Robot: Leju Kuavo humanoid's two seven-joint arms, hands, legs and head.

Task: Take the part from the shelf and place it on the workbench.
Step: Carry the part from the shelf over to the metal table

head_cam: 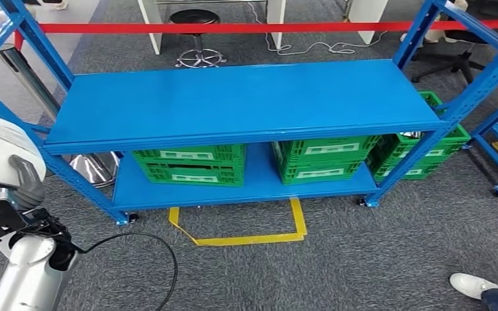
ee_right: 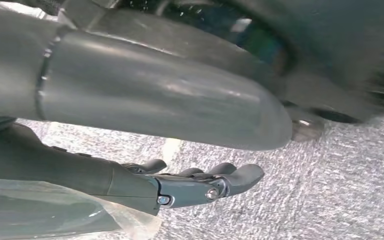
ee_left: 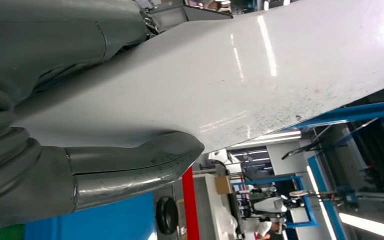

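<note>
— Where is the part?
— We cannot tell. The shelf (head_cam: pixel 246 97) has a bare blue top board. Two stacks of green crates (head_cam: pixel 191 165) sit on its lower board, and their insides are hidden from us. A third stack (head_cam: pixel 421 155) stands on the floor just beside the shelf's right post, with something shiny at its rim.
— Any writing?
— Each crate carries white labels (head_cam: pixel 187 155), but the print is too small for us to read.
— And the hands?
— The right robot hand (ee_right: pixel 190 185) hangs over grey carpet (ee_right: pixel 330 190), fingers stretched out, thumb apart, holding nothing. The left robot hand (ee_left: pixel 55 170) lies with its thumb against a glossy white surface (ee_left: pixel 230 75). We cannot tell whether it grips anything.
— Anything else?
— Yellow tape (head_cam: pixel 246 238) on the floor and a white shoe (head_cam: pixel 470 284) at the corner.
</note>
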